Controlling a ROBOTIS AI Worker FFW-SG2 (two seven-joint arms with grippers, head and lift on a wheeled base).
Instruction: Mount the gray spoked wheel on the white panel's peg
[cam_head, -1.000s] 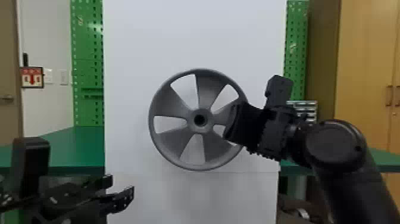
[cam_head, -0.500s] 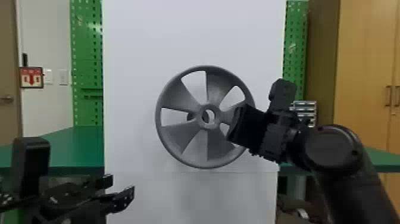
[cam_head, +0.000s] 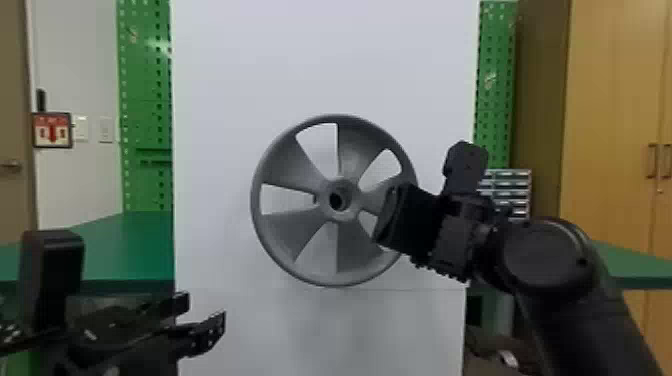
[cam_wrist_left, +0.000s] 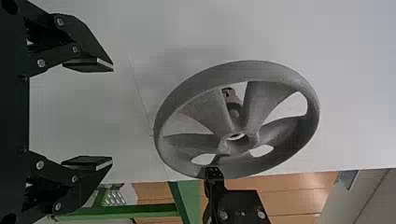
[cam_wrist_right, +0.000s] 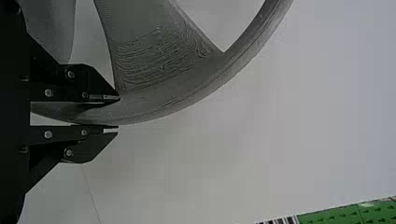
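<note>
My right gripper (cam_head: 390, 215) is at the right side of the gray spoked wheel (cam_head: 295, 230), which stands upright in front of the white panel (cam_head: 225, 75). In the right wrist view the right gripper (cam_wrist_right: 117, 113) is shut on the rim of the wheel (cam_wrist_right: 154, 105). Through the wheel's opening, in the left wrist view, the peg (cam_wrist_left: 232, 100) shows behind the wheel (cam_wrist_left: 275, 161), off to one side of the hub hole. My left gripper (cam_head: 205, 315) stays low at the left, apart from the wheel; its fingers (cam_wrist_left: 95, 65) stand wide apart with the left gripper (cam_wrist_left: 112, 114) holding nothing.
A green table (cam_head: 120, 240) extends behind the panel on both sides. Green pegboards (cam_head: 145, 100) rise at the back, with small drawers (cam_head: 510, 190) and a wooden cabinet (cam_head: 615, 125) at the right.
The wheel, held in my right gripper, first went right and tilted, then came back somewhat left with its hub facing more forward. The left arm has kept still.
</note>
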